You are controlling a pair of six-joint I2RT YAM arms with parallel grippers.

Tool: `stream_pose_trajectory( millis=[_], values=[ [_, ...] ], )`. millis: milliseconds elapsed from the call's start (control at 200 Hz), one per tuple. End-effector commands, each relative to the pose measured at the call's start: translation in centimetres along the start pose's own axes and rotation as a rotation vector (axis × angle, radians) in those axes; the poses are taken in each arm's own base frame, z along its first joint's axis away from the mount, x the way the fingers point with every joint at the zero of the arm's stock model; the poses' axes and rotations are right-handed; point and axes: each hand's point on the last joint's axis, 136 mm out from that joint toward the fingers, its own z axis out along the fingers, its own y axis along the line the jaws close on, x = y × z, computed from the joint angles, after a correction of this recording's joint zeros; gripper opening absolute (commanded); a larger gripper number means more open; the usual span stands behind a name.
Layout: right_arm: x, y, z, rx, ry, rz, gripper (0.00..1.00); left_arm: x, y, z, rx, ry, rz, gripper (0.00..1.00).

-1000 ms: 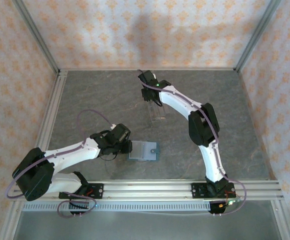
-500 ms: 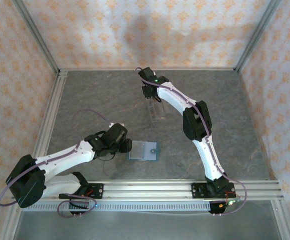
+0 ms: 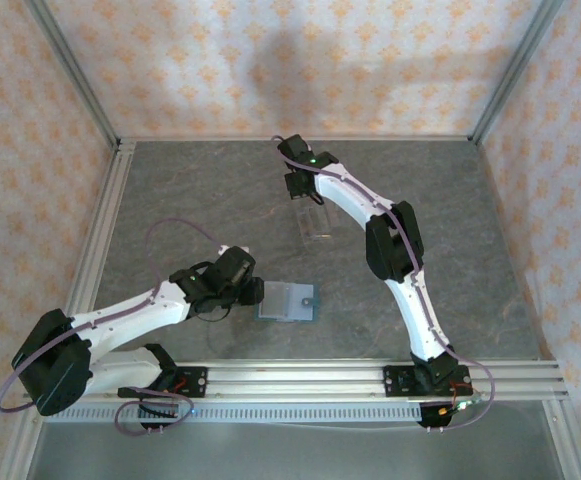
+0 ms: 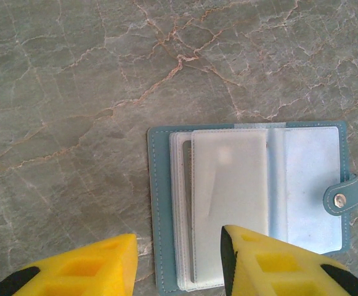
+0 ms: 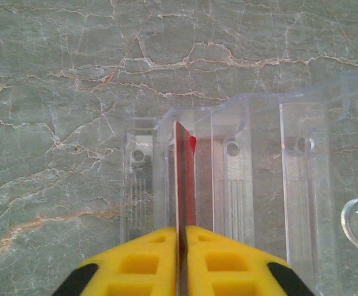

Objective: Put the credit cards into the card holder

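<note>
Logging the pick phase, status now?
Right hand shut on dark red card, upright in clear rack. Left hand open over card holder, lying open. Nothing seen in the way.

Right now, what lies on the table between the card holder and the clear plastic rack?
Nothing. In the top view, the stretch of grey table between the card holder and the clear plastic rack is bare.
</note>
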Motion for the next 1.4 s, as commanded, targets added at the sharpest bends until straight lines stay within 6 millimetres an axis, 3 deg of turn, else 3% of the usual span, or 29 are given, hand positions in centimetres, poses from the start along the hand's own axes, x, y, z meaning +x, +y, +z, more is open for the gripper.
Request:
stream_pose_trajectory(
  millis=[0, 135, 340, 575, 786, 906, 1076, 1396],
  values=[
    [-0.2, -0.2, -0.1, 0.008, 0.009, -0.021, 0.06, -0.4, 0.8, 0.1, -0.031, -0.026, -0.002, 0.41],
    [-0.8, -0.3, -0.9, 0.014, -0.003, -0.040, 0.00, -0.3, 0.9, 0.1, -0.037, -0.024, -0.001, 0.41],
    [-2.9, -1.2, -3.6, 0.038, -0.056, -0.042, 0.00, -0.2, 1.0, 0.6, -0.041, -0.017, -0.004, 0.42],
    [-5.0, -2.5, -9.5, 0.053, -0.158, 0.002, 0.00, -0.3, 0.3, 0.9, -0.027, -0.001, -0.002, 0.47],
    [-4.6, -2.7, -15.1, 0.026, -0.278, 0.046, 0.00, -0.9, -0.1, 0.8, -0.035, 0.004, 0.013, 0.49],
    [-3.2, -2.8, -18.0, -0.019, -0.326, 0.102, 0.00, -1.0, -0.4, 1.0, -0.037, 0.017, 0.021, 0.50],
    [0.8, -2.2, -20.3, -0.105, -0.358, 0.159, 0.00, -1.1, -0.9, 1.5, -0.038, 0.040, 0.035, 0.57],
    [10.2, 0.1, -20.5, -0.353, -0.364, 0.255, 0.00, -1.4, -0.9, 2.5, -0.096, 0.081, 0.084, 0.57]
  ],
)
